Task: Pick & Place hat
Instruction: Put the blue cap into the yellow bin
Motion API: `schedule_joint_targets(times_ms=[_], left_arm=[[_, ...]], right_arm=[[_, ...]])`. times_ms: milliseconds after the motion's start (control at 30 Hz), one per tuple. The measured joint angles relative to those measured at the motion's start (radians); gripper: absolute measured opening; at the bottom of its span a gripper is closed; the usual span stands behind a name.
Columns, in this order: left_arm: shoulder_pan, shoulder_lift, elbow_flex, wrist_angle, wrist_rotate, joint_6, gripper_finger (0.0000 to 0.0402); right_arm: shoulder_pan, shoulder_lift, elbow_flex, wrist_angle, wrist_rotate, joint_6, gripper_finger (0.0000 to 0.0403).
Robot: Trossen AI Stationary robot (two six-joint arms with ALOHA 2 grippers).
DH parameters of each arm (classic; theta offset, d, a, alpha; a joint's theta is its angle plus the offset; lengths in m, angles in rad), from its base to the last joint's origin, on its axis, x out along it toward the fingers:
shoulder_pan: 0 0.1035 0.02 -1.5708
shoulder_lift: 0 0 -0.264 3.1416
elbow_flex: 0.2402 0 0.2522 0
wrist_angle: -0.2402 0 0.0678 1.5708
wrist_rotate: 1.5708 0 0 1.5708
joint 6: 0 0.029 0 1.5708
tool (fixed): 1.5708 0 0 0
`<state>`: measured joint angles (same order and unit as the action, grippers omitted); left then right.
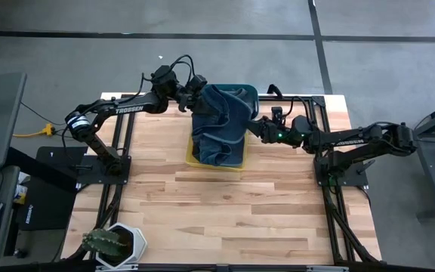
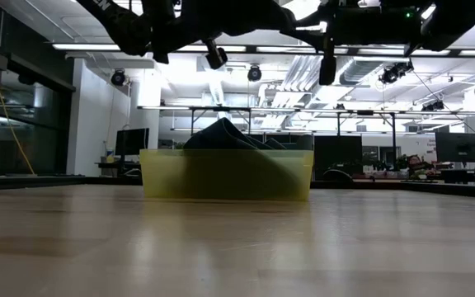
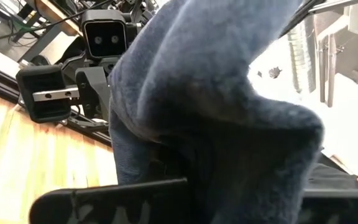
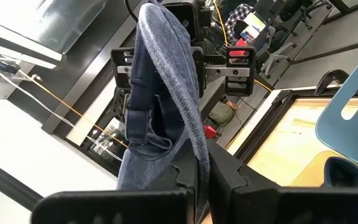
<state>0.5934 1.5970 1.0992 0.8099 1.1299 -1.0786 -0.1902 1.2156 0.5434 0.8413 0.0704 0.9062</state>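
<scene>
Item: hat, dark blue, soft fleecy fabric with a stitched strap on its inner side. It hung stretched between both grippers, directly above the yellow bin, its lower folds draping down toward that bin; from table height a dark hump of cloth showed over the bin's rim. Whether the fabric touched the bin's floor could not be told.

Left gripper: at the hat's edge on the bin's left-far side, fingers pressed together and pinching the fabric, which filled its wrist view.

Right gripper: at the hat's opposite edge, just off the bin's right side, fingers closed tight on a fold of the cloth, with the rest hanging from the pinch.

Yellow bin: translucent, rectangular, standing on the wooden table between the two arm bases.

Other: a small cactus in a white hexagonal pot, well apart from the bin, at the table's near-left corner.
</scene>
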Motion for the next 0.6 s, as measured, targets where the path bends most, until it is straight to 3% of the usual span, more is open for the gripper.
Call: schedule_joint_targets(times_ms=[167, 467, 600], left_arm=[[0.0, 0.0, 0.0, 0.002, -0.005, 0.031, 0.004], [0.002, 0.0, 0.0, -0.004, 0.04, 0.06, 0.0182], [0.002, 0.0, 0.0, -0.005, 0.063, 0.073, 0.0223]], right_arm=[[0.0, 0.0, 0.0, 0.002, -0.007, 0.0, 0.0005], [0.001, -0.06, 0.0, -0.043, -0.011, -0.017, 0.0005], [0.0, -0.105, 0.0, -0.128, -0.006, -0.024, 0.0005]])
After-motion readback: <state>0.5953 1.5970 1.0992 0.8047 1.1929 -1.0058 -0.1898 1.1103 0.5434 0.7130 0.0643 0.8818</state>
